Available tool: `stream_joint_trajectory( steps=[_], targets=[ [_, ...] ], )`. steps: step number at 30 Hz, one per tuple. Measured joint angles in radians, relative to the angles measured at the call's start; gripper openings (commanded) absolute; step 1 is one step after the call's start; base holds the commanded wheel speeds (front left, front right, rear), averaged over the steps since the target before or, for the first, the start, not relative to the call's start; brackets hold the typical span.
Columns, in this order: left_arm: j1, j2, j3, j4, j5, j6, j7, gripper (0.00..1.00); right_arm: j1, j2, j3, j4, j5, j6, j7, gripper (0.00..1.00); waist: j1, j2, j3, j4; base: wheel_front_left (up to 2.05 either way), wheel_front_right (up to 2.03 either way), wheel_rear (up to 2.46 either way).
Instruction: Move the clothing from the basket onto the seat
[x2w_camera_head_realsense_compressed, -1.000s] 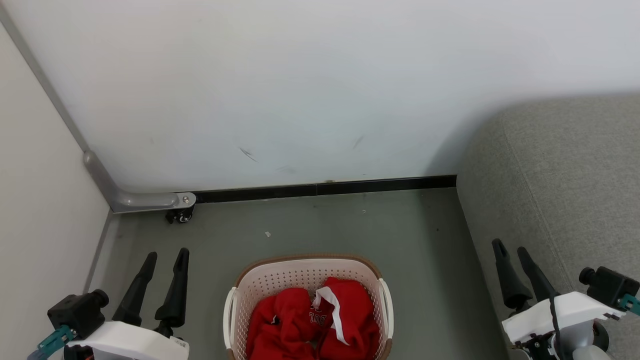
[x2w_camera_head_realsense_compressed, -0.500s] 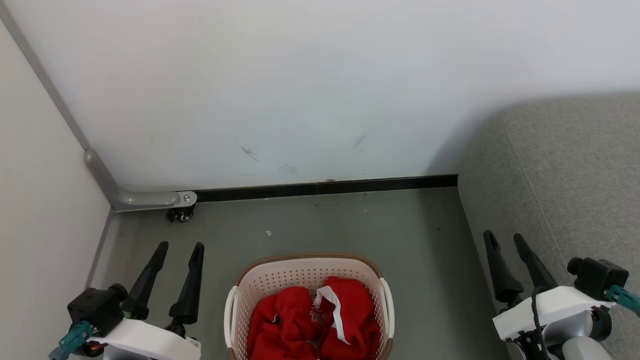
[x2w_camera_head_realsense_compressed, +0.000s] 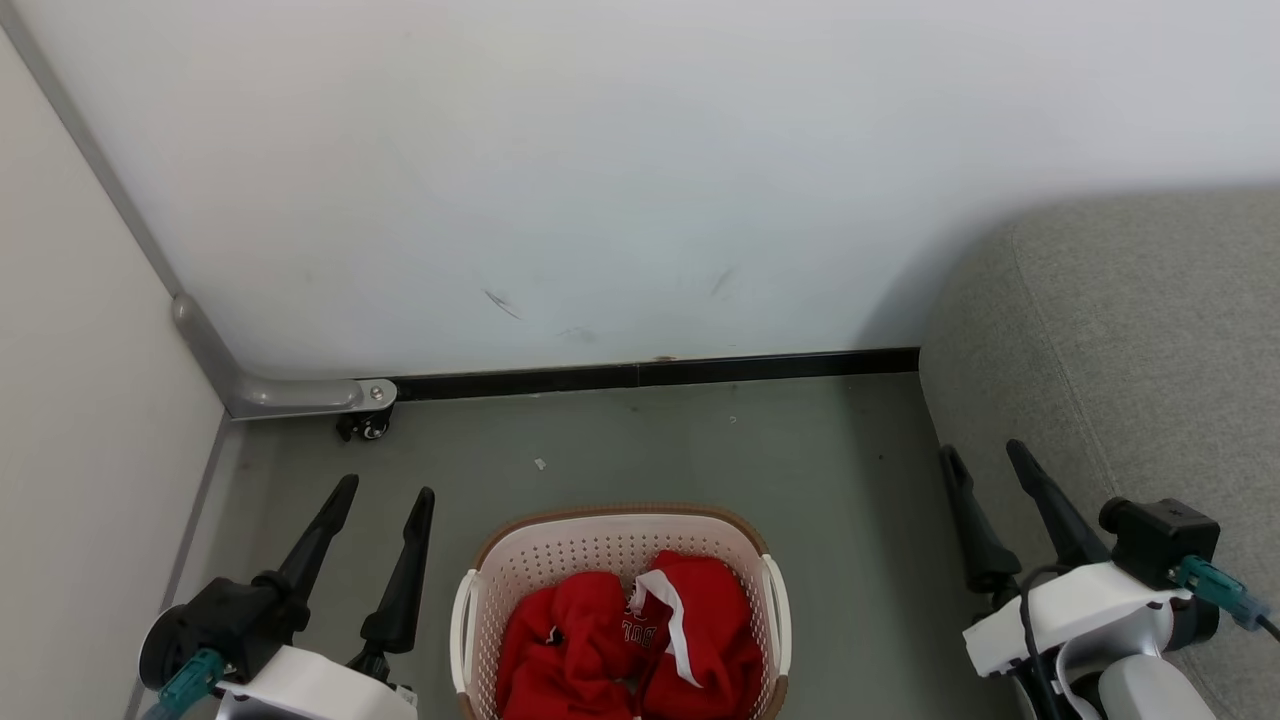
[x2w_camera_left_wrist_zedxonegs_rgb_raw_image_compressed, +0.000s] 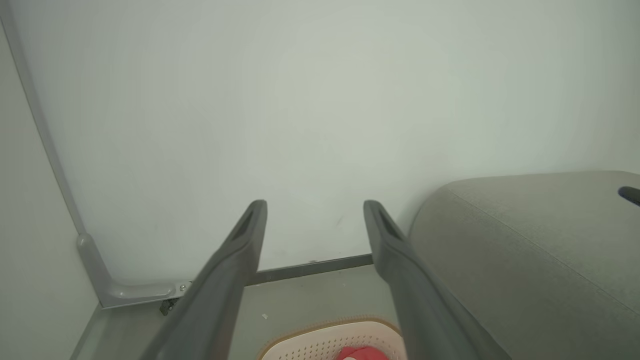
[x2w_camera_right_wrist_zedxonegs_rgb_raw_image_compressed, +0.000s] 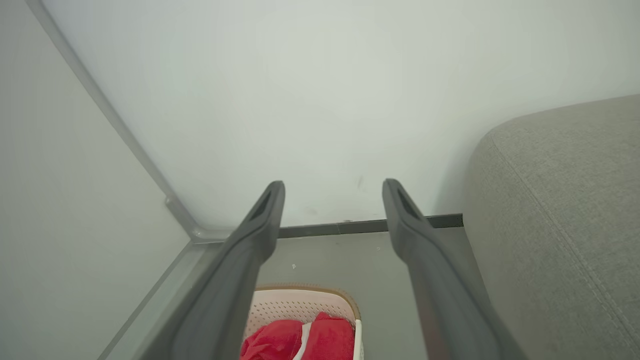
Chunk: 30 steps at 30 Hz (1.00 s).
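Both apart, empty: left gripper (x2w_camera_head_realsense_compressed: 388, 486) and right gripper (x2w_camera_head_realsense_compressed: 983, 449) creep toward the basket (x2w_camera_head_realsense_compressed: 620, 512); clothing (x2w_camera_head_realsense_compressed: 600, 640) untouched, I'm just starting.

- The clothing (x2w_camera_head_realsense_compressed: 560, 650) in the basket (x2w_camera_head_realsense_compressed: 600, 550) bears short white lettering on a red fold near the middle of the heap, beside a white stripe; the letters are small and creased, and cannot be read for sure.
- No other text, label, brand, number or sign can be read in any view.
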Motion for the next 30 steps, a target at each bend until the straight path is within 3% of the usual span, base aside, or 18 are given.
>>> stream_joint_trajectory(
  steps=[7, 30],
  targets=[
    [-0.008, 0.002, -0.009, -0.005, 0.052, 0.0, -0.014, 1.0, -0.004, 0.0, 0.004, -0.007, -0.067, 0.0, -0.019, 1.0, -0.0001, 0.0, 0.002, 0.001, 0.0, 0.0, 0.0],
    [-0.008, -0.003, -0.029, 0.026, 0.052, 0.0, -0.014, 1.0, -0.004, 0.002, -0.004, -0.017, -0.078, 0.0, -0.019, 1.0, -0.0002, 0.0, 0.011, -0.004, 0.0, 0.0, 0.0]
  ],
)
